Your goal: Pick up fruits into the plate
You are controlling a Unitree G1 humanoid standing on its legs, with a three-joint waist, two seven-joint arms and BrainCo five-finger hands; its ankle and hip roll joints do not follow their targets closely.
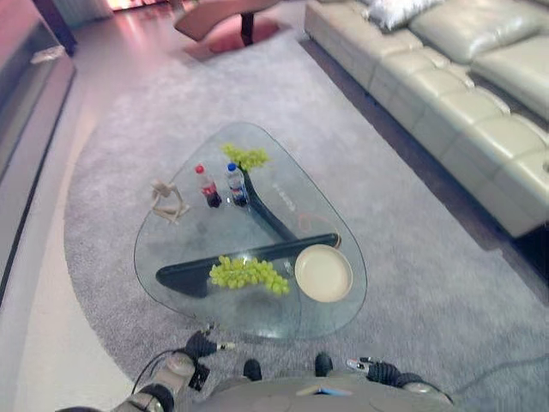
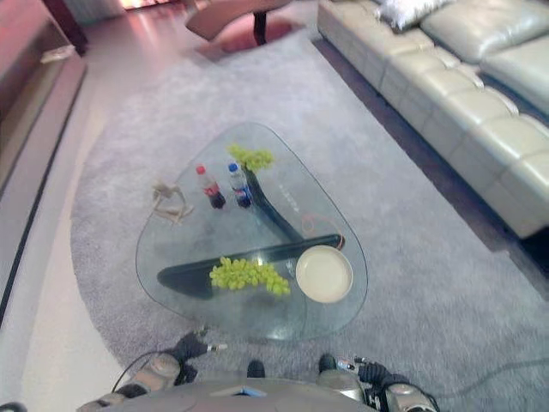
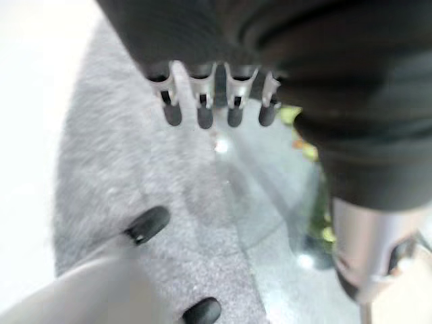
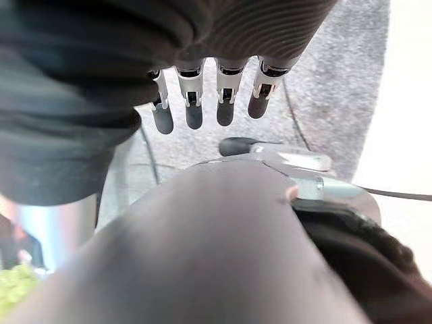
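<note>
Two grape bunches on glass table (image 1: 330, 319), big bunch (image 1: 249, 273) just left of empty cream plate (image 1: 323, 273), small bunch (image 1: 246, 156) at far edge, two bottles (image 1: 221, 186) between, left hand (image 1: 202, 345) and right hand (image 1: 377, 370) near table's front edge, fingers straight, empty

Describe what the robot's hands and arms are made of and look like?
Each arm is silver-grey metal. The left hand and right hand match: a dark ribbed cover over the back and wrist, then a row of slim silver fingers ending in rounded dark tips.
</note>
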